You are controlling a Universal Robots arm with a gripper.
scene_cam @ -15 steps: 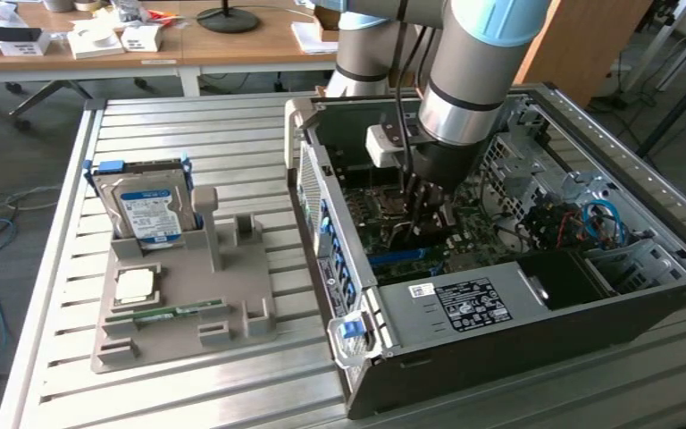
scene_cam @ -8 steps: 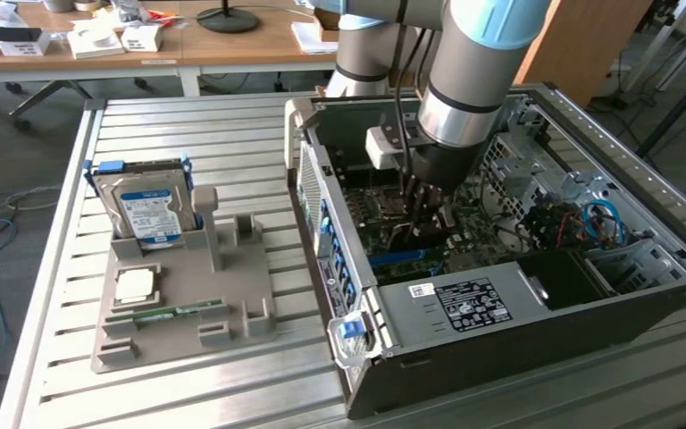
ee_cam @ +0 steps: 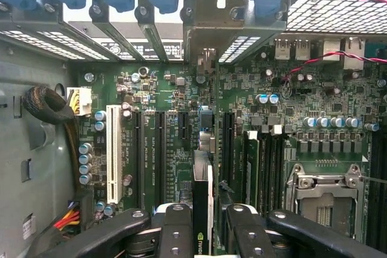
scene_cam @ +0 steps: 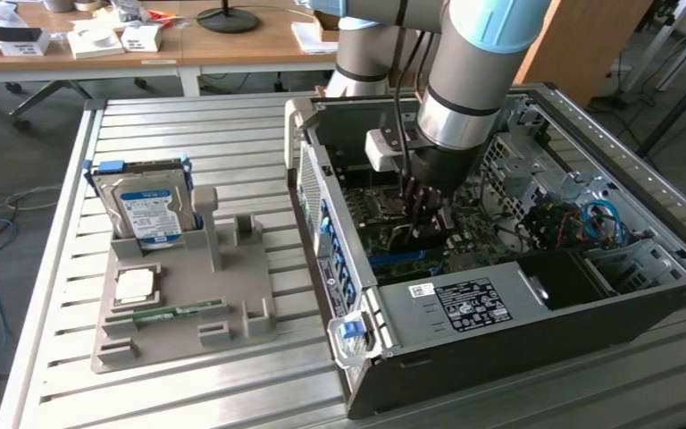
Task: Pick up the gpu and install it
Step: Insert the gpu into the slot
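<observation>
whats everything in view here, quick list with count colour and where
gpu: 1, black, edge-on between the gripper's fingers, over the motherboard slots
computer case: 1, grey, open, on the table at the exterior view's right
motherboard: 1, green, inside the case
cpu socket: 1, silver, on the motherboard
holder: 1, grey, on the table at the exterior view's left
hard drive: 1, silver with blue-white label, upright in the holder
memory stick: 1, green, lying flat in the holder
table: 1, grey slatted metal
gripper: 1, black, closed on the gpu inside the case
arm: 1, silver and light blue, reaching down into the case
</observation>
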